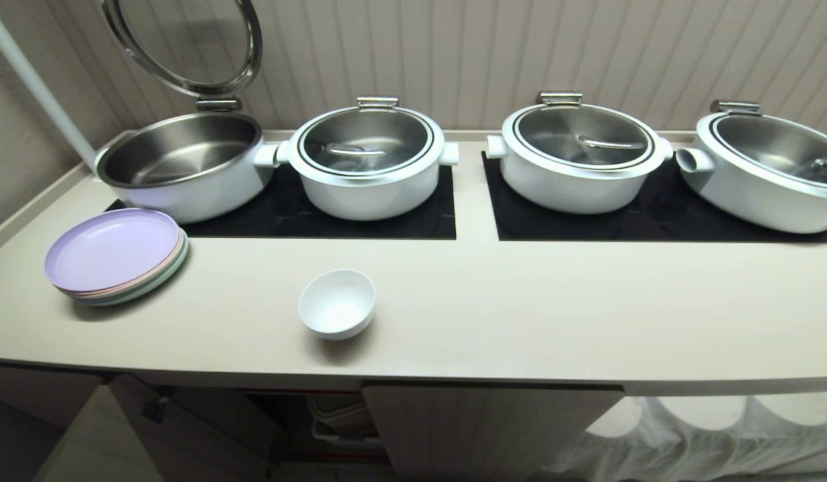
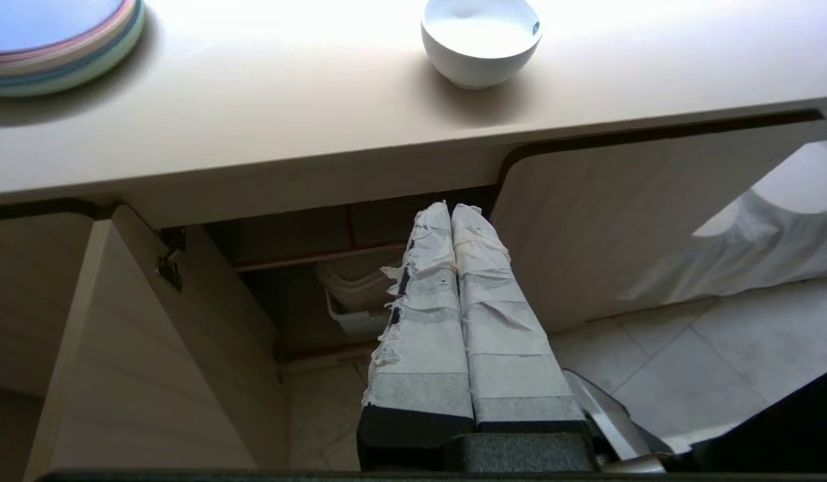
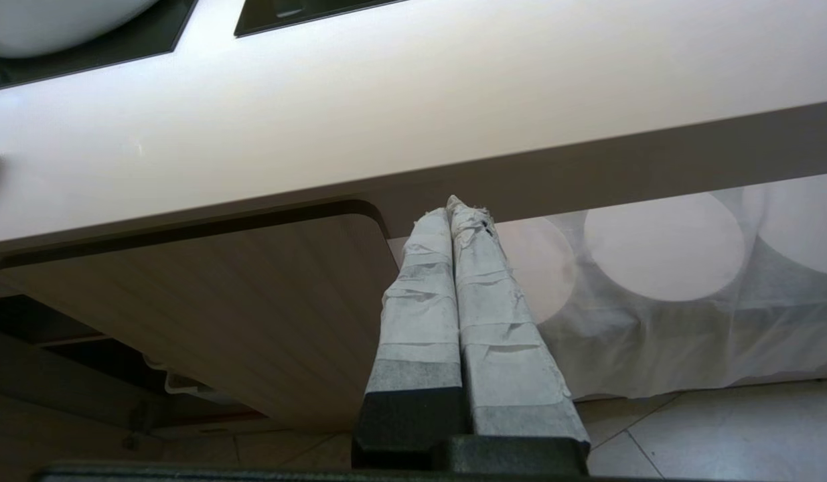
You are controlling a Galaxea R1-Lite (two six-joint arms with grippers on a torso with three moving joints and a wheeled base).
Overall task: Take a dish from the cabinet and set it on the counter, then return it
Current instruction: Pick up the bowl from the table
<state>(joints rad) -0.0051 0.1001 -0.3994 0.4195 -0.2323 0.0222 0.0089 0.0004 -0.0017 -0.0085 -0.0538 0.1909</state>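
Observation:
The dish, a small white bowl point(image 1: 337, 302) point(image 2: 481, 40), stands upright on the cream counter point(image 1: 520, 314) point(image 2: 286, 114) near its front edge. Below it the cabinet point(image 1: 480, 428) point(image 2: 587, 221) has its left door point(image 2: 138, 361) swung open and its right door closed. Inside, a pale container point(image 2: 353, 294) sits on a red-edged shelf. My left gripper point(image 2: 451, 209) hangs below the counter edge, in front of the open compartment, shut and empty. My right gripper point(image 3: 457, 206) is shut too, empty, under the counter edge point(image 3: 587, 167) beside the closed door point(image 3: 219, 301). Neither arm shows in the head view.
A stack of lilac and green plates point(image 1: 115, 256) point(image 2: 58, 40) lies at the counter's left. Several big white pots point(image 1: 366, 161) stand on two black mats point(image 1: 654, 214) at the back, the leftmost point(image 1: 182, 164) with its lid raised. White cloth point(image 1: 708, 435) hangs right of the cabinet over a tiled floor.

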